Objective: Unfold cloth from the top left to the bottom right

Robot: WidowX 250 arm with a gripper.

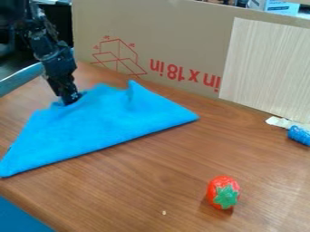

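The black gripper (70,97) comes down from the upper left and meets the blue cloth (115,123) at its upper left part. The cloth lies folded into a rough triangle on the wooden table, its long straight edge running from a corner at the lower left up to a corner right of centre. Around the gripper's tip the fabric is rumpled and hides the very end of it. A small peak of cloth stands up at the top, to the right of the gripper.
A red strawberry toy with a green top (223,192) sits at the lower right. Behind the cloth stands a cardboard panel (181,41) with a pale wood-grain sheet (266,68). A blue roll-like object (299,135) lies at the right edge. The table's front edge crosses the lower left.
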